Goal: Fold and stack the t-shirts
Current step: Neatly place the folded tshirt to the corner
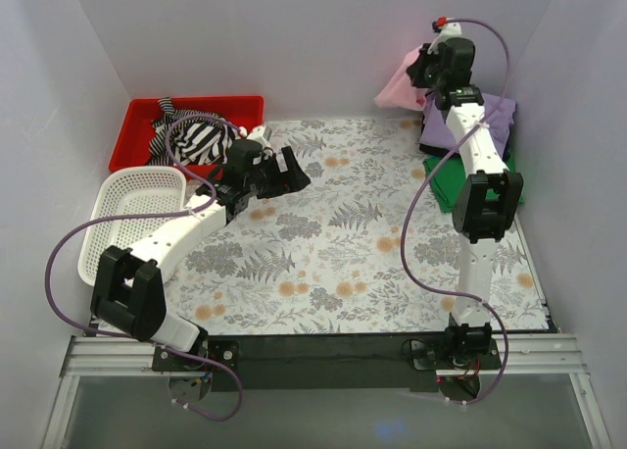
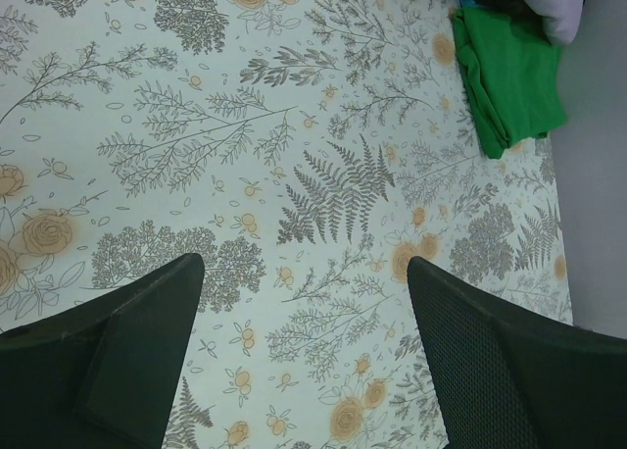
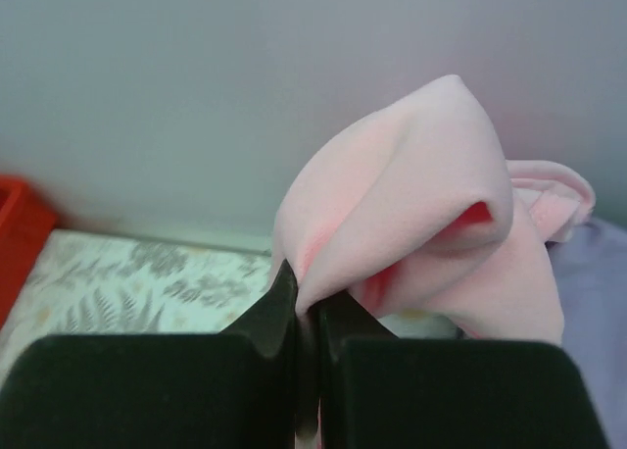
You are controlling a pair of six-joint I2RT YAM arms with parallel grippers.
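Note:
My right gripper [image 1: 419, 69] is raised at the back right, shut on the light pink t-shirt [image 1: 397, 86], which hangs bunched from it. In the right wrist view the pink t-shirt [image 3: 421, 194] is pinched between my closed fingers, my right gripper [image 3: 308, 307] at the fold. Below it a lavender t-shirt [image 1: 495, 121] lies folded on a black one, which lies on a green t-shirt [image 1: 446, 179]. The green t-shirt [image 2: 509, 76] shows folded in the left wrist view, with the black t-shirt on it and the lavender one on top of that. My left gripper [image 1: 294, 170] is open and empty above the floral mat; my left gripper [image 2: 304, 273] holds nothing.
A red bin [image 1: 142, 125] at the back left holds striped black-and-white cloth [image 1: 191, 140]. A white mesh basket [image 1: 132, 209] stands at the left. The floral mat [image 1: 343, 233] covers the table. Grey walls close in on three sides.

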